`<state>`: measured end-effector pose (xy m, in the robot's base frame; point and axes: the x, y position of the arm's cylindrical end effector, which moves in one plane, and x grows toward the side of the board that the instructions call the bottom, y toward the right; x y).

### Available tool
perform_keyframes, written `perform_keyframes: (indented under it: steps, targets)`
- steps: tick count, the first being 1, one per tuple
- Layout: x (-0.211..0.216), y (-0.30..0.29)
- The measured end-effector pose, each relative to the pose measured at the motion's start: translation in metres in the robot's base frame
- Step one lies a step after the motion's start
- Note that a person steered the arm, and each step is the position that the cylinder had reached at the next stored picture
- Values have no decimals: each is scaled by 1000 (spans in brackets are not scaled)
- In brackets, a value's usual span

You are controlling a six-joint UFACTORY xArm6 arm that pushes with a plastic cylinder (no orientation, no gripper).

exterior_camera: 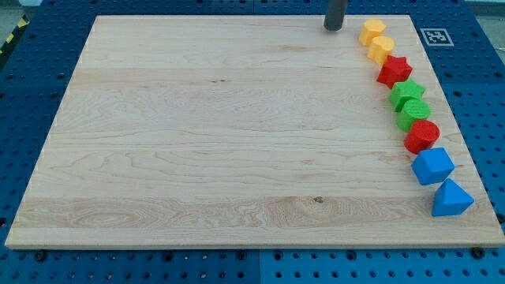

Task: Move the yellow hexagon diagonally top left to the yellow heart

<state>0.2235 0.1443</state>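
My tip [333,29] rests on the wooden board [221,134] near its top edge. The yellow hexagon [372,31] lies just to the tip's right, a small gap apart. The yellow heart [382,50] sits directly below and slightly right of the hexagon, touching or nearly touching it. Both yellow blocks head a curved line of blocks running down the board's right side.
Below the heart the line continues with a red star [394,71], a green star [407,93], a green rounded block [414,114], a red cylinder [422,136], a blue cube-like block [432,166] and a blue triangle [451,198]. A black-and-white marker [435,36] lies off the board's top right corner.
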Motion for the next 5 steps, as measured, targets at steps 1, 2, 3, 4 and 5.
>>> perform_keyframes:
  steps: [1, 2, 3, 4, 5]
  targets:
    - [-6, -4]
    - [-32, -5]
    - [-31, 44]
    - [-27, 120]
    - [-1, 121]
